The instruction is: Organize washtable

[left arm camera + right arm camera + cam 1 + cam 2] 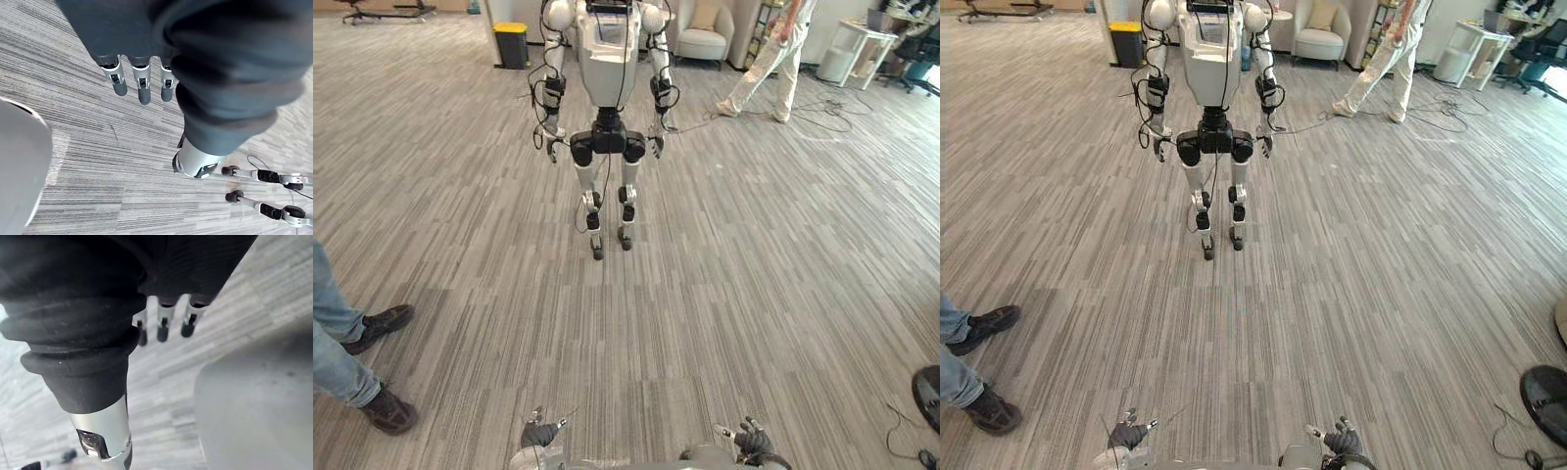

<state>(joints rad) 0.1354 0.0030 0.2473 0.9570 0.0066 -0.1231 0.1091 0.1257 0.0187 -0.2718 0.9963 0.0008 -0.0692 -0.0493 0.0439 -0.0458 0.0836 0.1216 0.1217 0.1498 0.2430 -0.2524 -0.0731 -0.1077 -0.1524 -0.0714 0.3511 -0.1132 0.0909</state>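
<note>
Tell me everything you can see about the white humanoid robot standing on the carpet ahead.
The white and silver humanoid robot stands upright on the grey striped carpet floor, facing this way, its head cut off at the top edge. It has a glossy white torso shell, black hip joints and thin silver legs with black joints, feet close together. Both arms hang at its sides, black cables looping along them. A black bin with a yellow lid stands behind it.
</note>
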